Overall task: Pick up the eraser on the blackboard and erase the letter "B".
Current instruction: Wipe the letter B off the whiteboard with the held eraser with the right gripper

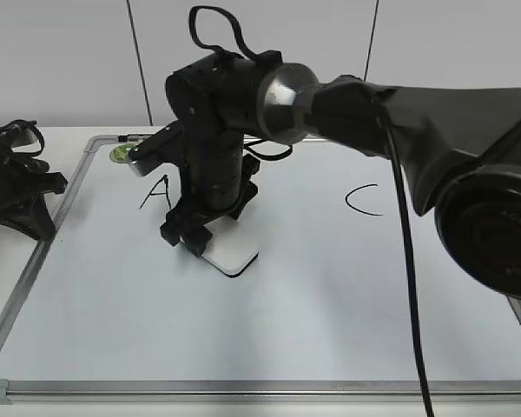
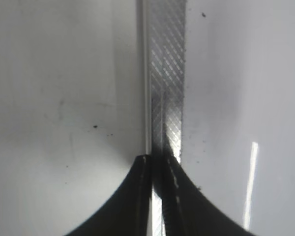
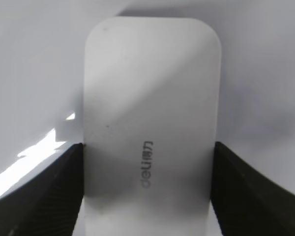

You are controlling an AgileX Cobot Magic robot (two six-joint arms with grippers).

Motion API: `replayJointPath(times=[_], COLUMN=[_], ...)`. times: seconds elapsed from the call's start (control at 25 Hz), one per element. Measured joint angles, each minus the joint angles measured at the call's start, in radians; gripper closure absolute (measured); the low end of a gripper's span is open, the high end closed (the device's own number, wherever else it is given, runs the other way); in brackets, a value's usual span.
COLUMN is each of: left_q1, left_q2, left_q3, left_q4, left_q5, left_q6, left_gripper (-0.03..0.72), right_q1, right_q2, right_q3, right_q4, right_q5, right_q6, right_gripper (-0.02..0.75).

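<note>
here the right gripper point(image 1: 194, 233) is clamped on the eraser point(image 1: 231, 252), its jaws against both long sides, and the eraser lies flat on the blackboard point(image 1: 330, 295), just right of the letter "a" point(image 1: 156, 193) and well left of the "c" point(image 1: 365, 201). the left gripper point(image 2: 160, 162) has its fingers pressed together over the board's grey frame point(image 2: 167, 73). a green magnet point(image 1: 122, 154) sits above the "a".
</note>
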Motion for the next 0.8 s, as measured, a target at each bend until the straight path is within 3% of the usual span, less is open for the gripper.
replayJointPath(times=[0.48,0.8], left_q1=[0.0,0.0], left_q2=[0.0,0.0], left_q3=[0.0,0.0], left_q4=[-0.002,-0.005], left_q5=[0.0,0.0], left_q6=[0.002,0.002], left_gripper=[0.649,0.649], right_q1=[-0.134,-0.143], right_q2=[0.0,0.0], right_q3=[0.0,0.0], right_q4=[0.0,0.009], right_q5=[-0.012,-0.014], right_q6=[0.009,0.01], right_gripper=[0.192,0.192])
